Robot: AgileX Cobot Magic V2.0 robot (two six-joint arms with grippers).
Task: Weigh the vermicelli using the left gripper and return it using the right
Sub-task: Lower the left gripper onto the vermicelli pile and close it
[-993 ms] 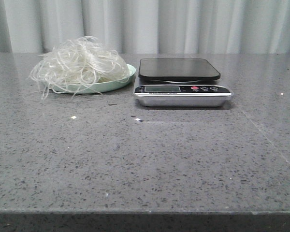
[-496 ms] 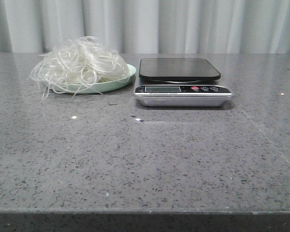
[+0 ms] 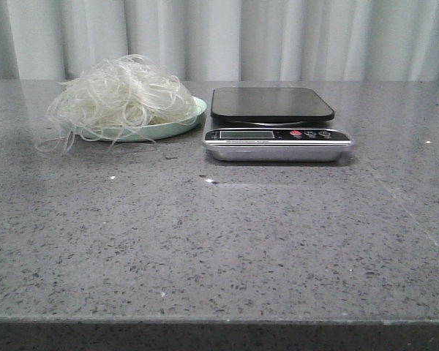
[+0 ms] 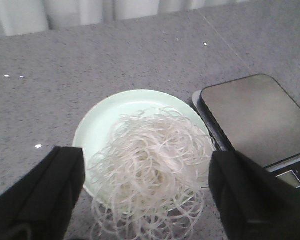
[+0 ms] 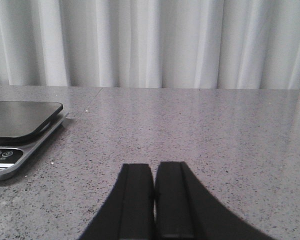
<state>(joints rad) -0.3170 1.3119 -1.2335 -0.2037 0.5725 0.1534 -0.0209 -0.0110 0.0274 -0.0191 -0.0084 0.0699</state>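
Grey speckled stone table (image 3: 227, 241) carried a scale (image 3: 276, 123) near twelve o'clock, its platform bare. At about ten o'clock sat the mint plate (image 3: 177, 126), heaped with the vermicelli (image 3: 121, 99), strands trailing over the rim toward seven o'clock. The mound looked roundish, with no clear long axis. Above it hung the left gripper (image 4: 147, 192), fingers spread wide either side. The right gripper (image 5: 153, 200) waited with fingers pressed together. Loose strands might snag or drop during lifting, I judged.

Vermicelli (image 3: 121, 96), a loose whitish tangle heaped on its plate, strands perhaps trailing onto the table.
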